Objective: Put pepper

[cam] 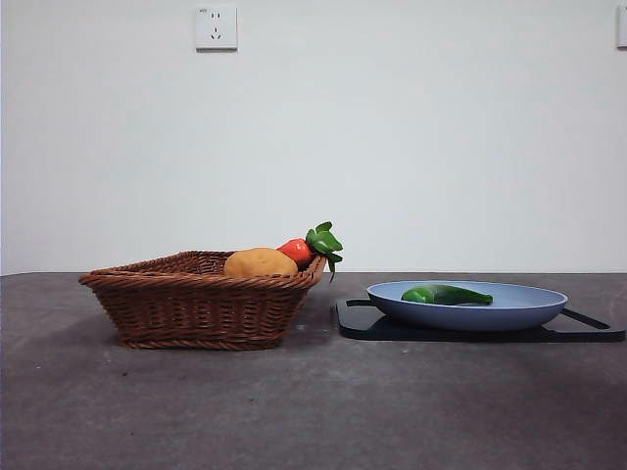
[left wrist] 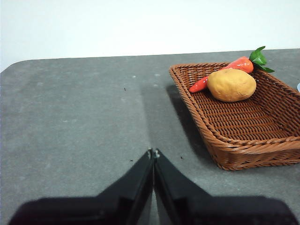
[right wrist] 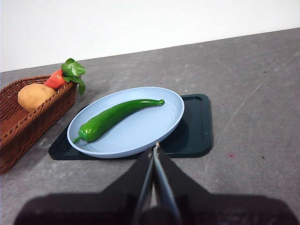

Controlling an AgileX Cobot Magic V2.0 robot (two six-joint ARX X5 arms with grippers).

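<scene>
1. Lying across the middle of the shallow pale blue oval plate [right wrist: 166,110], the long glossy green pepper [right wrist: 117,116] rests on its side, touching nothing else.
2. The plate sits on a dark, flat rectangular tray with rounded corners [right wrist: 194,129], on the right side of the grey table [cam: 313,411].
3. To the left of the tray stands a brown woven wicker basket [cam: 196,308], near it but apart.
4. Inside the basket, at its far right end, a rounded tan-yellow potato [left wrist: 231,85] lies against a red-orange carrot with a green leafy top [left wrist: 236,64]; the leaves hang over the rim.
5. The right gripper [right wrist: 154,149] hangs just in front of the plate's near edge, its two black jaws pressed together and holding nothing.
6. The left gripper [left wrist: 153,153] is over bare table to the left of the basket, jaws likewise closed together and empty.
7. Neither arm shows in the front view.
</scene>
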